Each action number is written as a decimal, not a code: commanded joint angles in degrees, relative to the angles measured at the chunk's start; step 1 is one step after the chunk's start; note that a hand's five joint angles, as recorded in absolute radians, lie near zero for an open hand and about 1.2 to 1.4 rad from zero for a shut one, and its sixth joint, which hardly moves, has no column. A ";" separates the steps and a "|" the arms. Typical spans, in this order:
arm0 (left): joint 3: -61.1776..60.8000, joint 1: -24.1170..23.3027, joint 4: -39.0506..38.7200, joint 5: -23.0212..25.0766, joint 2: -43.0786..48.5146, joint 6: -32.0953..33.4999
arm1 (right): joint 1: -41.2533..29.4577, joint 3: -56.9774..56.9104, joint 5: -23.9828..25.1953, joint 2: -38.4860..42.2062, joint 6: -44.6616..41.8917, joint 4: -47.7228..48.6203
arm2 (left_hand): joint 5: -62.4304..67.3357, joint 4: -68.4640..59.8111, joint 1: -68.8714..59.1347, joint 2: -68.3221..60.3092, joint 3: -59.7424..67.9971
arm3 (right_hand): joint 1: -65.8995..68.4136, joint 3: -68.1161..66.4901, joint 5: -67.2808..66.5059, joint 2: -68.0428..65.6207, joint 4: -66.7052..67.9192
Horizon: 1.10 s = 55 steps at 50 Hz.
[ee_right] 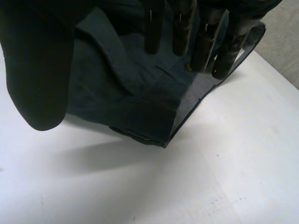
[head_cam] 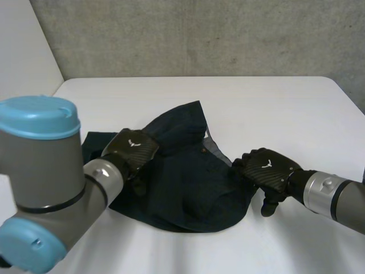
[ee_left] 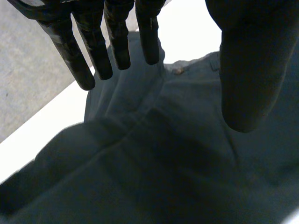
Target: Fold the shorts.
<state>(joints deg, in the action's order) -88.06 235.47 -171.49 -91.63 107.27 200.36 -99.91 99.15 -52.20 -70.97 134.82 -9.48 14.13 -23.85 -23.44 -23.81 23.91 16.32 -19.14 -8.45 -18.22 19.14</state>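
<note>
Dark navy shorts (head_cam: 182, 177) lie bunched in the middle of the white table (head_cam: 274, 108), with one part folded over and a peak pointing to the back. My left hand (head_cam: 130, 149) hovers over the shorts' left side, fingers (ee_left: 117, 42) straight and spread, thumb (ee_left: 247, 70) apart, nothing between them. The cloth (ee_left: 154, 158) lies below its palm. My right hand (head_cam: 267, 171) is at the shorts' right edge, open; its fingers (ee_right: 196, 37) are straight above the waistband corner (ee_right: 149, 121), thumb (ee_right: 37, 70) clear of the cloth.
A grey concrete wall (head_cam: 199, 34) stands behind the table. The table's back edge and right corner (head_cam: 336, 85) are near it. Bare table surface (ee_right: 187, 186) lies in front of and to the right of the shorts.
</note>
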 commanded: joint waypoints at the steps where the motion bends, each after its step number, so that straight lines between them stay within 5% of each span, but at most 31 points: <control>1: -5.89 1.48 0.11 -1.09 -5.49 0.90 | -1.52 -0.18 0.08 3.64 0.53 4.38 | 4.42 -4.70 -5.11 -4.74 4.64 | 10.76 -7.93 -8.62 -8.85 7.94; 17: -15.03 6.49 -0.60 -1.35 -8.22 13.65 | -4.33 -2.38 -1.15 9.45 0.62 11.33 | -2.81 2.54 2.12 2.50 -2.60 | 28.40 -25.57 -26.26 -26.49 25.58; 22: -15.91 7.11 -1.82 -1.35 -8.31 13.74 | -4.42 -3.34 -1.15 9.88 0.62 11.33 | -1.98 1.71 1.29 1.66 -1.77 | 63.18 -60.35 -61.05 -61.28 60.36; 28: -16.35 8.69 -4.46 -1.35 -8.22 13.74 | -4.33 -3.61 -1.15 10.15 0.62 11.33 | 9.94 -10.22 -10.63 -10.26 10.16 | 63.68 -60.86 -61.55 -61.78 60.86; 37: -16.53 10.71 -6.84 -1.18 -7.69 13.74 | -4.60 -4.75 -4.74 8.22 5.17 10.10 | 55.81 -56.09 -56.50 -56.13 56.03 | 63.68 -60.86 -61.55 -61.78 60.86; 44: -15.57 10.89 -6.75 -1.27 -8.57 13.83 | -4.95 -7.47 -8.18 1.98 8.70 3.78 | 55.87 -56.15 -56.56 -56.19 56.09 | 63.68 -60.86 -61.55 -61.78 60.86; 55: -12.14 11.33 -7.45 -1.00 -24.47 14.00 | -4.77 -17.66 -11.34 -11.56 13.53 -7.83 | 55.87 -56.15 -56.56 -56.19 56.09 | 63.68 -60.86 -61.55 -61.78 60.86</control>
<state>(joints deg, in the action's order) -101.92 246.44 -178.30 -92.87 91.33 214.82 -104.64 86.88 -61.42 -77.44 144.92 -12.91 55.73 -68.44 -64.37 -68.24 67.74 52.57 -67.71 -55.14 -66.61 68.06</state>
